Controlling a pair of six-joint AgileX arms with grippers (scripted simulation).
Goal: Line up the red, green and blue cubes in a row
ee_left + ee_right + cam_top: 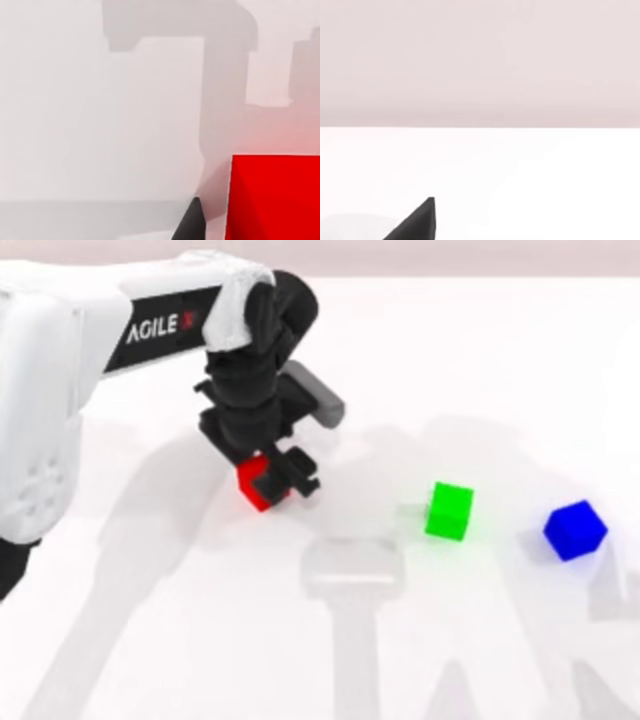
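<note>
left gripper (272, 478) is lowered at left-centre of the tabletop (150, 640), fingers clamped around the red cube (257, 483). green cube (449, 510) rests to its right, well apart; blue cube (575, 530) sits farther right, near the edge. right gripper: state cannot be told.

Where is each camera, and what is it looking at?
Top view: above the table, looking down at the red cube, green cube and blue cube; my left arm and its tool show.
Left wrist view: on my left arm, close over the red cube; one dark fingertip shows.
Right wrist view: on my right arm, facing bare table; one fingertip shows.
Top and left wrist views share the red cube.
</note>
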